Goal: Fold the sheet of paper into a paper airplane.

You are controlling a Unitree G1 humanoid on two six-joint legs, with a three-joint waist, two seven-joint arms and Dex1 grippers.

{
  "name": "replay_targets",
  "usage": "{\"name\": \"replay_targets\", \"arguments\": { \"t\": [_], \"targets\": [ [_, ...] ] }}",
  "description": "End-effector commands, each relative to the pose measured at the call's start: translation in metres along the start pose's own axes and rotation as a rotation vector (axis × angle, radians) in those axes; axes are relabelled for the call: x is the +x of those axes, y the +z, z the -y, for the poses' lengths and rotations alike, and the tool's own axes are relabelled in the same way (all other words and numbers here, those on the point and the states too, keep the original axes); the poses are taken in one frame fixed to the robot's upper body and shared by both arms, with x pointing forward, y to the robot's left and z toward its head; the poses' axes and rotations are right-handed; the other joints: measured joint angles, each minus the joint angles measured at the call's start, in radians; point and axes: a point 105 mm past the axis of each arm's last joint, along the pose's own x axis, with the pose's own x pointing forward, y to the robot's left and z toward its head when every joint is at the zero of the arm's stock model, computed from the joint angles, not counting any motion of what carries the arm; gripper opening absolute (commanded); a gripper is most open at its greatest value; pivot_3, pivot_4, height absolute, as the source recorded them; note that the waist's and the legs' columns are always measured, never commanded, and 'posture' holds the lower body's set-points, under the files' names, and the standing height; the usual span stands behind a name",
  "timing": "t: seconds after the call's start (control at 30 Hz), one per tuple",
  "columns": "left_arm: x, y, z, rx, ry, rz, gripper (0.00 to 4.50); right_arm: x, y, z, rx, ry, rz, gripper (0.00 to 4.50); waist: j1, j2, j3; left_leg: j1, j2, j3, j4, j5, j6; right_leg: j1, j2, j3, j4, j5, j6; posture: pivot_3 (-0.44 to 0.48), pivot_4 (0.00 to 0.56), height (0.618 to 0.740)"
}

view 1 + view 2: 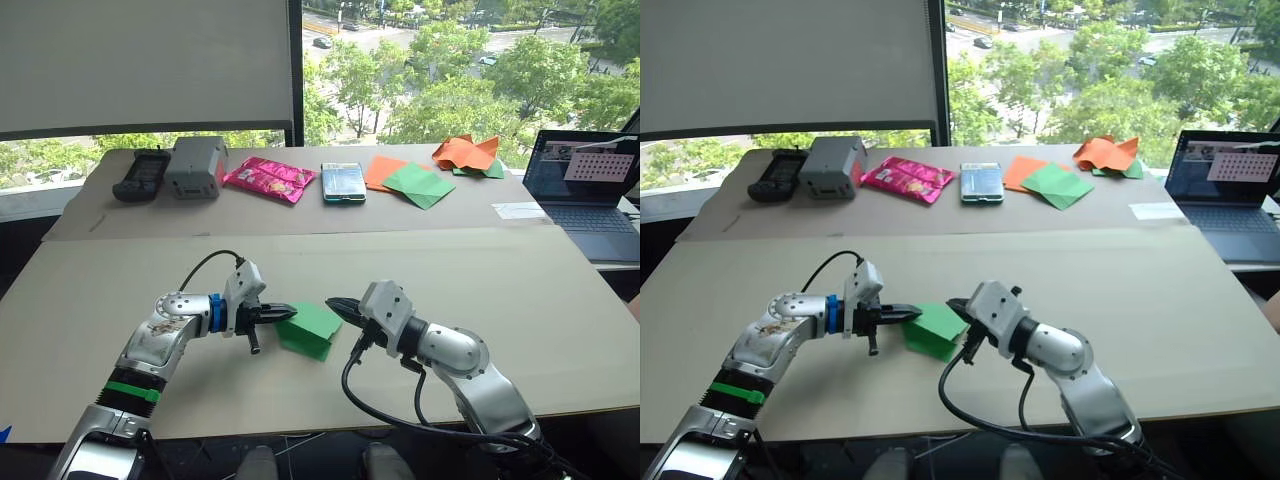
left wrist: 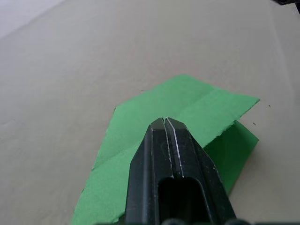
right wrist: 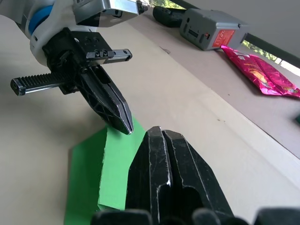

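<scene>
The sheet of paper (image 1: pixel 312 328) is bright green, partly folded with a flap doubled over, and rests with that flap standing up on the near tan table (image 1: pixel 150 280) between my two grippers. My left gripper (image 1: pixel 288 313) is shut, its tip resting on the paper's left edge without holding it. In the right wrist view the same left gripper (image 3: pixel 126 129) points down onto the paper (image 3: pixel 117 168). My right gripper (image 1: pixel 332 303) is shut too, its tip at the paper's far right corner, just above it. The tips of the two grippers point at each other across the sheet.
Along the far table stand a black device (image 1: pixel 140 172), a grey box (image 1: pixel 195 165), a pink packet (image 1: pixel 268 178), a phone (image 1: pixel 343 182), overlapping orange and dull green sheets (image 1: pixel 410 180) and a crumpled orange-and-green heap (image 1: pixel 470 153). An open laptop (image 1: pixel 585 185) stands at the right.
</scene>
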Motion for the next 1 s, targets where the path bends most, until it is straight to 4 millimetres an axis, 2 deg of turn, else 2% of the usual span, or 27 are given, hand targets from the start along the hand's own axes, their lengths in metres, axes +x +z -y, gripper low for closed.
{"name": "replay_targets", "arguments": {
  "t": [0.03,0.33,0.43,0.7,1.0],
  "targets": [
    [-0.004,0.001,0.008,0.023,-0.02,-0.003,0.0,-0.004,0.006,0.008,0.027,-0.045,0.01,0.03,0.0,0.0,0.0,0.0,0.0,0.0,0.0,0.0,0.0,0.0,0.0,0.0,0.0,0.0,0.0,0.0,0.15,0.718],
    [0.001,-0.003,0.01,-0.008,-0.006,0.012,0.0,-0.005,0.0,0.005,0.129,-0.022,-0.024,0.03,0.003,0.0,0.0,-0.001,0.0,0.0,0.0,0.0,0.0,0.0,0.0,0.0,0.0,0.0,0.0,0.0,0.15,0.718],
    [0.001,-0.003,0.012,-0.01,-0.008,0.014,0.0,-0.007,-0.009,0.006,0.199,-0.034,-0.065,0.91,0.002,0.0,0.0,-0.001,0.0,0.0,0.0,0.0,0.0,0.0,0.0,0.0,0.0,0.0,0.0,0.0,0.15,0.718],
    [-0.001,-0.004,0.016,-0.018,-0.01,0.01,0.0,-0.007,-0.037,0.008,0.481,-0.089,-0.153,3.75,0.001,0.0,0.0,-0.001,0.0,0.0,0.0,0.0,0.0,0.0,0.0,0.0,0.0,0.0,0.0,0.0,0.15,0.718],
    [-0.004,-0.006,0.017,-0.027,0.001,0.006,0.0,-0.001,-0.041,-0.009,0.81,-0.029,-0.146,3.75,0.0,0.001,0.0,-0.001,0.0,-0.001,0.0,0.0,0.0,0.0,0.0,0.0,0.0,0.0,0.0,0.0,0.15,0.718]
  ]
}}
